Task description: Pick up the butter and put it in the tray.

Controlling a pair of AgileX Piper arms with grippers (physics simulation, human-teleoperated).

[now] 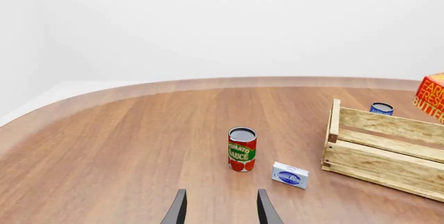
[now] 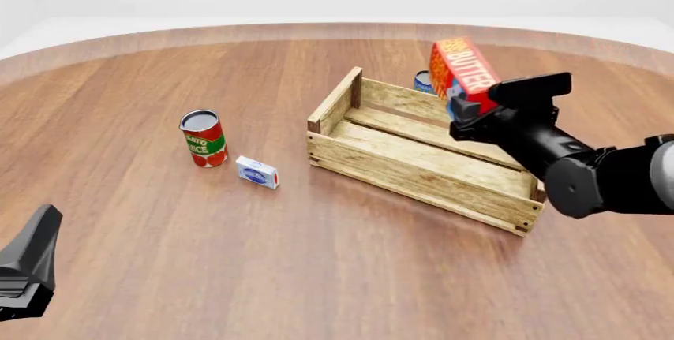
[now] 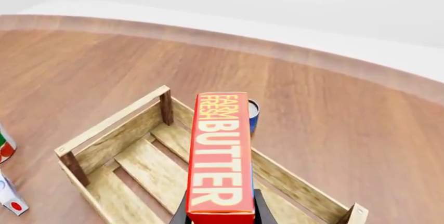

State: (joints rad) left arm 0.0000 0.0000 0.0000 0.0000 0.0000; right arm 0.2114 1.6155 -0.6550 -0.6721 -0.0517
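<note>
The butter [image 2: 465, 69], a red-orange carton with yellow lettering, hangs in the air above the far right part of the tray [image 2: 419, 173]. My right gripper [image 2: 471, 113] is shut on its lower end. In the right wrist view the butter [image 3: 220, 156] fills the middle, over the slatted tray [image 3: 111, 123], with dark fingers [image 3: 261, 214] showing on either side of it. My left gripper [image 1: 222, 211] is open and holds nothing. It sits low at the near left of the table [image 2: 27, 273], far from the tray [image 1: 381, 156]. The left wrist view catches the butter [image 1: 431, 98] at its edge.
A tomato sauce can [image 2: 204, 139] stands left of the tray, with a small white-and-blue box [image 2: 257, 172] lying beside it. A blue can [image 2: 424, 81] stands just behind the tray's far wall. The brown wooden table curves away at the back.
</note>
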